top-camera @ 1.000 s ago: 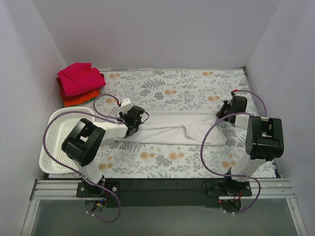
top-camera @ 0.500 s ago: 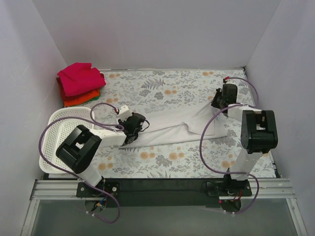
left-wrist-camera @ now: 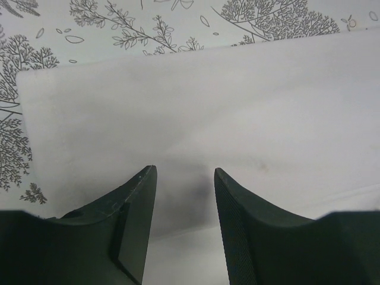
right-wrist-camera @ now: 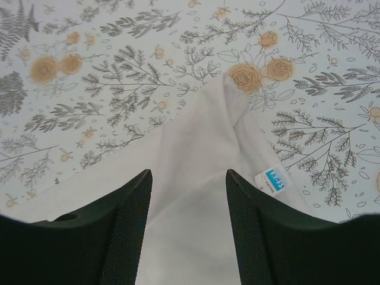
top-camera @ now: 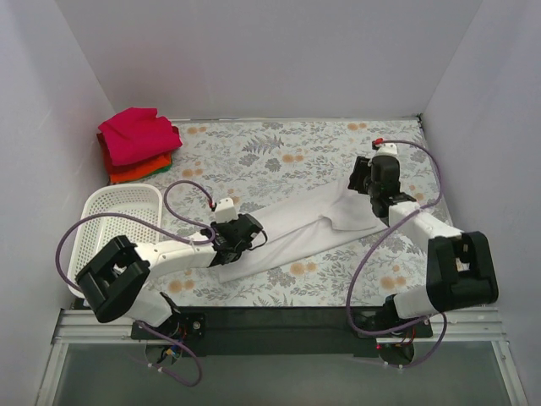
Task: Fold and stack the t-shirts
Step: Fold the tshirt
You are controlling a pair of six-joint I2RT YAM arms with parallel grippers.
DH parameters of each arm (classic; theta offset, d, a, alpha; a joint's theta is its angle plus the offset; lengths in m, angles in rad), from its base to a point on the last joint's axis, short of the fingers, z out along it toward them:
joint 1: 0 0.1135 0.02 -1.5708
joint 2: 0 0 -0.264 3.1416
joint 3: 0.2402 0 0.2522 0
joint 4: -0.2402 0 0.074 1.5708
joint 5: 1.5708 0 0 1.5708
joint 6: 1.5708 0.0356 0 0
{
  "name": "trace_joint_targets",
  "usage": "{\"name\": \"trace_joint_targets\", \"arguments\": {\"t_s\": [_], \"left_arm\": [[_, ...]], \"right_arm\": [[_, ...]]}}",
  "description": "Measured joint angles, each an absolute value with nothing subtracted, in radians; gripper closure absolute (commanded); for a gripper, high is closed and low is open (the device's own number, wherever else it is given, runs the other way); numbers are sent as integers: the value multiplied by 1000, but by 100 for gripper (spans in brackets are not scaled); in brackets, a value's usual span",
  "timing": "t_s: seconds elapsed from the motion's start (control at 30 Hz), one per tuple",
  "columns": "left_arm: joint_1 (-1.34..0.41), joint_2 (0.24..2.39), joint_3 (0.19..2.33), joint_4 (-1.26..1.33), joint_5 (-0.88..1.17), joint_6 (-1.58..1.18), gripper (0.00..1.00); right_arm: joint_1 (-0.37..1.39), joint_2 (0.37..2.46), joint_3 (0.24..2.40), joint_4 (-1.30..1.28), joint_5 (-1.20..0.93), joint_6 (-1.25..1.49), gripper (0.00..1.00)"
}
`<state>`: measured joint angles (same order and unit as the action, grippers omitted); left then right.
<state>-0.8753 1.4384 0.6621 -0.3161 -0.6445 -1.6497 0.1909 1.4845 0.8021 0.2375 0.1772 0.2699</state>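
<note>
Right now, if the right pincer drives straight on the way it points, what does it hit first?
The white t-shirt: it lies between the open fingers of the right pincer and runs ahead to a folded tip. Beyond that, only the floral table cover. Fingertip height above the cloth is unclear.

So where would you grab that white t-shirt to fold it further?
By its two short ends, from above. The white t-shirt lies flat as one long band slanting across the table, so a single pinch mid-band would probably let both halves sag. The left gripper and right gripper each sit over one end, fingers apart.
</note>
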Motion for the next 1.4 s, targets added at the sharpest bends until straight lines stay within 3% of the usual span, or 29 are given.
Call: {"name": "trace_joint_targets", "arguments": {"t_s": [0.23,0.73,1.4], "left_arm": [[-876,1379,709,-352,-685,-1607,57],[-904,1464,649,-328,-675,-1626,58],[-1303,1525,693,-256,-652,-1872,58]], "right_arm": [[249,1303,653,237,194,279,50],[249,1552,655,224,147,311,50],[290,2062,1276,195,74,281,50]]}}
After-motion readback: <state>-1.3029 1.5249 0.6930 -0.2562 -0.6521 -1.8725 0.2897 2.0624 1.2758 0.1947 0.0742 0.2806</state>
